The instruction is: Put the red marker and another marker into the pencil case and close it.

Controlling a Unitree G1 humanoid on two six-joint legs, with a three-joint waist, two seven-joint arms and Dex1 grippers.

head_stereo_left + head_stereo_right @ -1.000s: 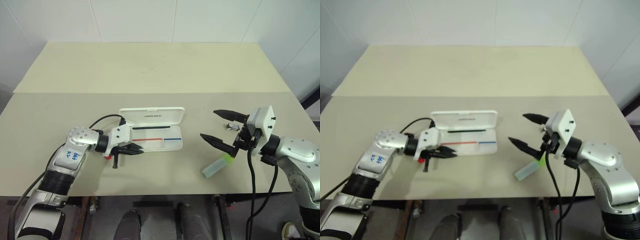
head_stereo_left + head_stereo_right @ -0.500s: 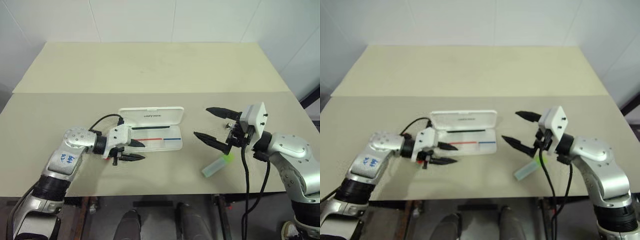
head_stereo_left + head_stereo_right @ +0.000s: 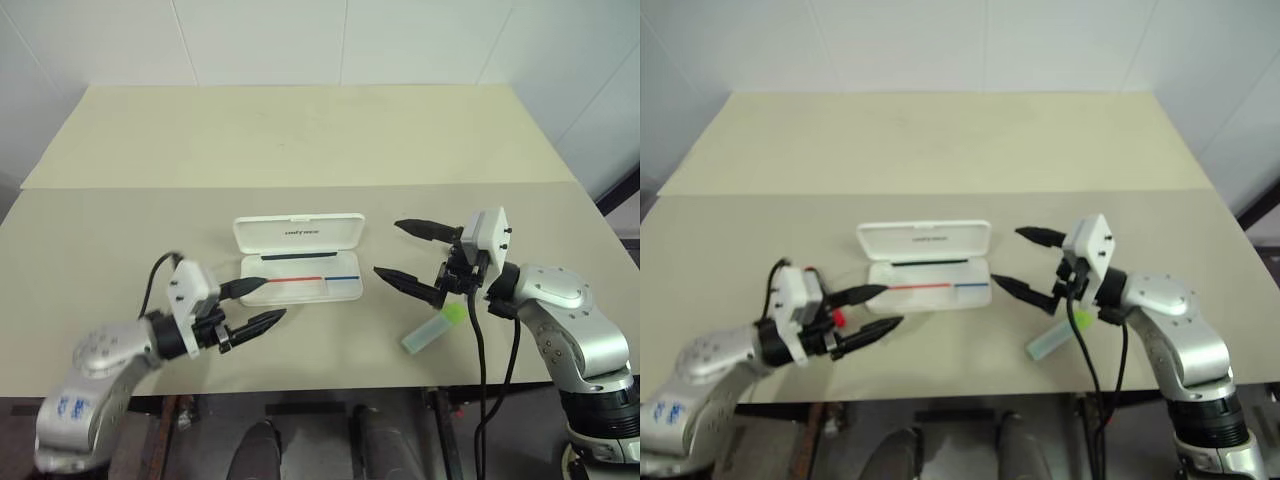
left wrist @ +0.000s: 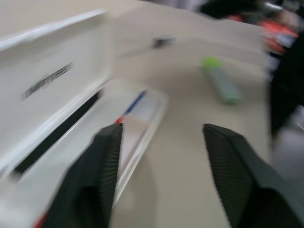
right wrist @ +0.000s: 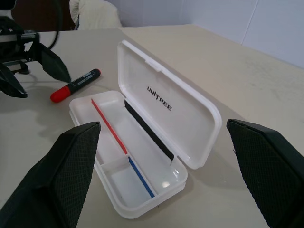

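Note:
The pencil case (image 3: 300, 232) lies open at the table's middle, its lid standing up at the back, with thin red and blue stripes inside and no marker in it. The red marker (image 5: 76, 85) lies flat on the table just off the case's left end. My left gripper (image 3: 275, 298) is open beside it, fingers level and aimed at the case, holding nothing. Another marker (image 3: 432, 330), pale with a green cap, lies to the right of the case near the front edge. My right gripper (image 3: 388, 249) hangs wide open between that marker and the case, empty.
A small dark object (image 4: 162, 42) sits on the table (image 3: 300, 140) behind my right gripper. The table's far half is bare. A black cable trails from each wrist.
My left gripper has opened and drawn back toward the front left, leaving the red marker on the table. My right gripper has drifted slightly left toward the case, still open.

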